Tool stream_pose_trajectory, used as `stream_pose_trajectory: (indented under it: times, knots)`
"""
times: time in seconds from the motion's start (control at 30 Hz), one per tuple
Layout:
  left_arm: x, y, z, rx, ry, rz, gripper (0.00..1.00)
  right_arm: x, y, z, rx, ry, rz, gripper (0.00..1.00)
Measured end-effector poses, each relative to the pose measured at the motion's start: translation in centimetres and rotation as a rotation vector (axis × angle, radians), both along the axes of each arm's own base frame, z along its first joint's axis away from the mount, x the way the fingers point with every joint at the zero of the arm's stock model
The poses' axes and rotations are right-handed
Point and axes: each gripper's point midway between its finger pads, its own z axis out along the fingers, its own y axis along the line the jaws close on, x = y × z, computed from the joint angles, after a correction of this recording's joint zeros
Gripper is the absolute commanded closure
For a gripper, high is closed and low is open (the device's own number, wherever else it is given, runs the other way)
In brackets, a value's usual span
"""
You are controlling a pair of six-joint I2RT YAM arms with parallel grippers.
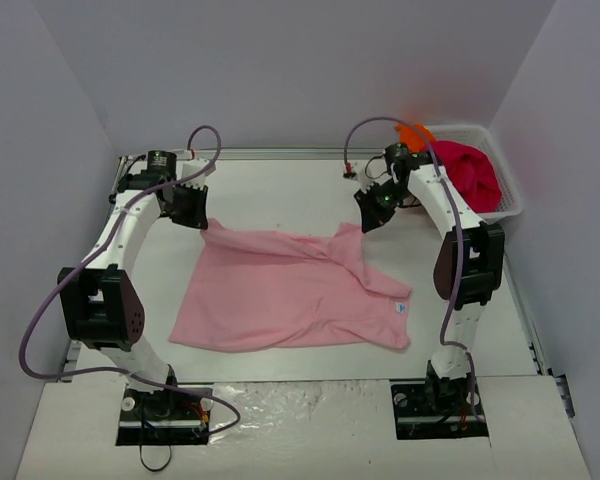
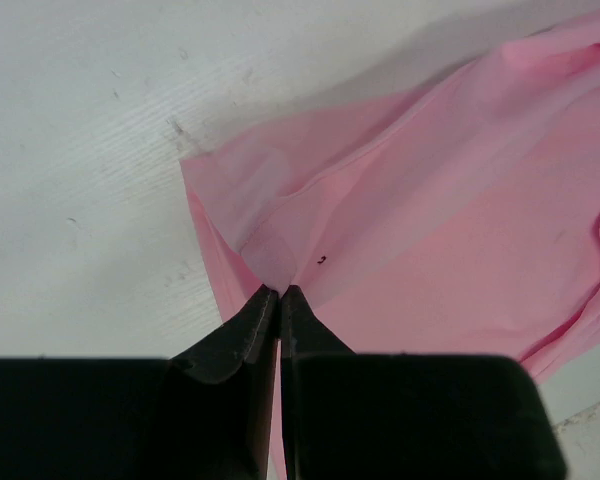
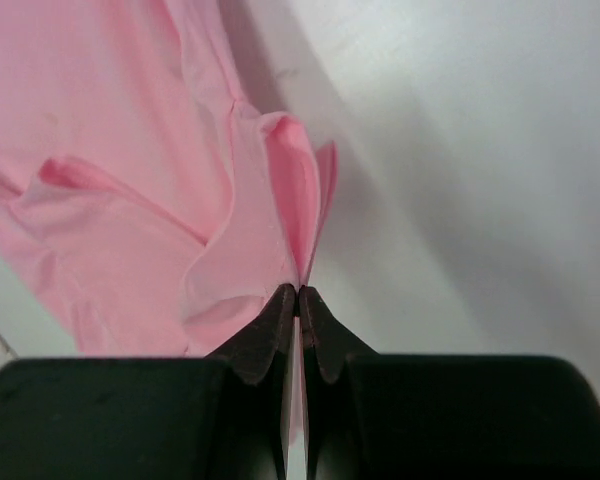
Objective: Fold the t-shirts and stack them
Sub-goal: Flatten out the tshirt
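A light pink t-shirt (image 1: 280,290) lies spread on the white table, its white neck label (image 1: 401,308) at the near right. My left gripper (image 1: 202,222) is shut on the shirt's far left corner; in the left wrist view the cloth (image 2: 430,210) is pinched between the closed tips (image 2: 279,290). My right gripper (image 1: 365,225) is shut on the shirt's far right corner; in the right wrist view a fold of pink cloth (image 3: 130,180) rises from the closed tips (image 3: 298,290). A magenta-red shirt (image 1: 475,172) and an orange one (image 1: 414,132) lie in the basket.
A white mesh basket (image 1: 510,205) stands at the far right corner of the table. Grey walls close in the table at the back and both sides. A metal rail (image 1: 280,154) runs along the far edge.
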Motion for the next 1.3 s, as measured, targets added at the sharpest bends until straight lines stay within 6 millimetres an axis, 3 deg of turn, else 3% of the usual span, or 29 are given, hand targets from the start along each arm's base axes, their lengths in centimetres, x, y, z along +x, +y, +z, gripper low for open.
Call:
stream_pose_trajectory:
  times: [0.1,0.23,0.4,0.53,0.63,0.83,1.0,1.13,1.3]
  knots:
    - [1.3,0.4,2.7,0.016,-0.059,0.023,0.98,4.5,0.2,4.3,-0.004,-0.167,-0.068,1.0]
    - [3.9,0.7,8.2,0.018,-0.211,0.062,0.98,9.5,0.0,11.4,0.005,-0.396,-0.175,1.0]
    - [4.4,1.5,13.7,0.009,-0.348,0.121,0.98,11.5,-0.7,17.6,0.015,-0.558,-0.273,1.0]
    - [2.5,1.8,17.6,0.003,-0.444,0.137,0.98,9.6,-1.4,20.7,0.02,-0.614,-0.298,1.0]
    - [-0.3,2.0,20.2,-0.002,-0.52,0.134,0.97,5.7,-2.1,22.9,0.029,-0.645,-0.294,1.0]
    - [-7.0,2.2,21.7,-0.005,-0.607,0.115,0.98,-2.2,-3.2,26.6,0.068,-0.727,-0.273,1.0]
    - [-11.2,2.2,24.4,-0.022,-0.721,0.106,0.98,-6.4,-3.6,31.0,0.123,-0.848,-0.27,1.0]
    - [-12.7,2.3,26.7,-0.027,-0.791,0.108,0.98,-7.5,-3.7,34.0,0.152,-0.921,-0.275,1.0]
    - [-12.6,2.7,30.3,-0.021,-0.876,0.132,0.98,-6.0,-3.8,36.2,0.156,-0.969,-0.301,1.0]
